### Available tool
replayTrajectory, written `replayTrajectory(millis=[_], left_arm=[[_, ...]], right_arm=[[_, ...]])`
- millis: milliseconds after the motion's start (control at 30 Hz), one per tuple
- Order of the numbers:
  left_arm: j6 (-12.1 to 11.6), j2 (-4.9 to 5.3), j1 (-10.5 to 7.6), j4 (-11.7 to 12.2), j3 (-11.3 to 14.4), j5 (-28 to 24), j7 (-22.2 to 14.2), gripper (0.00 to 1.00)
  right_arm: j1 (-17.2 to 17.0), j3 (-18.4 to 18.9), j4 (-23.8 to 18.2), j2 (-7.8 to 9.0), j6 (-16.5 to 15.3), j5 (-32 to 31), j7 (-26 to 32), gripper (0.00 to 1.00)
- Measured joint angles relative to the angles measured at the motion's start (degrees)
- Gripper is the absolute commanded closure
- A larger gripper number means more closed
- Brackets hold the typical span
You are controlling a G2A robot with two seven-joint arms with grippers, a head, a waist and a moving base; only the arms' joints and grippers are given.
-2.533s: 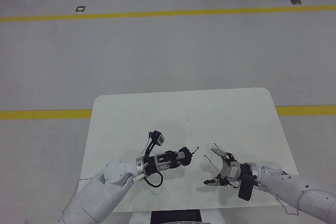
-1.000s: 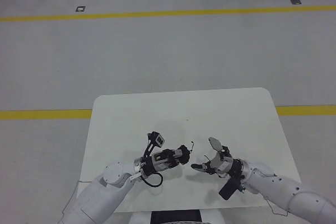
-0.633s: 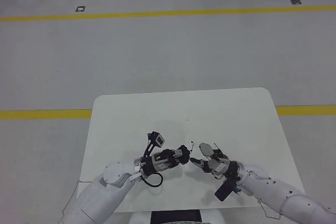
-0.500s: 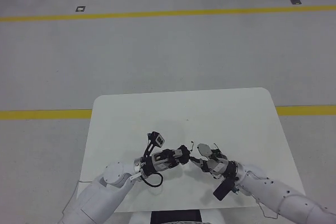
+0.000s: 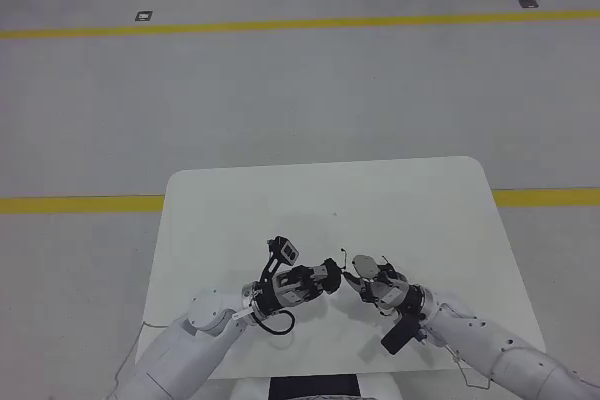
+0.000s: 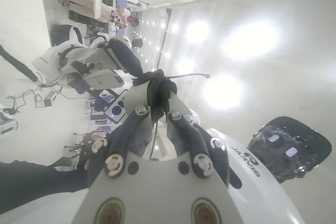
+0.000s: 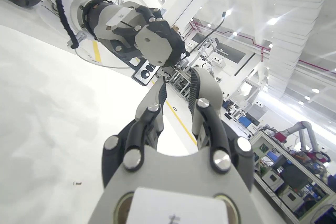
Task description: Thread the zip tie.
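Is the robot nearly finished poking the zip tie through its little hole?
Not yet, only partway. Done: the zip tie is up off the table, pinched in the left gripper. In hand: the right gripper is open right beside it, close to the tie's free end but not holding it. Left: grab that end and feed it through the head. I see no closed loop.

The right gripper [image 7: 180,84] stands over the white table [image 7: 39,109] with its jaws apart. At its twelve o'clock, close ahead, the left gripper [image 7: 173,57] clamps a thin black zip tie [image 7: 203,37].
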Motion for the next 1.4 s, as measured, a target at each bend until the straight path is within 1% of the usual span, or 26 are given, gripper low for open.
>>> replayTrajectory(millis=[533, 867, 1167, 1267, 1400], left_arm=[[0.0, 0.0, 0.0, -0.01, -0.01, 0.04, 0.01, 1.0], [0.0, 0.0, 0.0, -0.01, -0.01, 0.04, 0.01, 1.0], [0.0, 0.0, 0.0, -0.01, -0.01, 0.04, 0.01, 1.0], [0.0, 0.0, 0.0, -0.01, -0.01, 0.04, 0.01, 1.0], [0.0, 0.0, 0.0, -0.01, -0.01, 0.03, 0.01, 1.0]], right_arm=[[0.71, -0.69, 0.03, -1.2, 0.0, 0.0, -0.88, 0.8], [0.93, -0.56, 0.17, -1.84, 0.0, 0.0, -1.13, 0.84], [1.28, -0.51, 0.45, -2.31, 0.0, 0.0, -1.4, 0.84], [1.34, -0.52, 0.57, -2.42, 0.0, 0.0, -1.5, 0.86], [1.39, -0.52, 0.71, -2.52, 0.0, 0.0, -1.52, 0.93]])
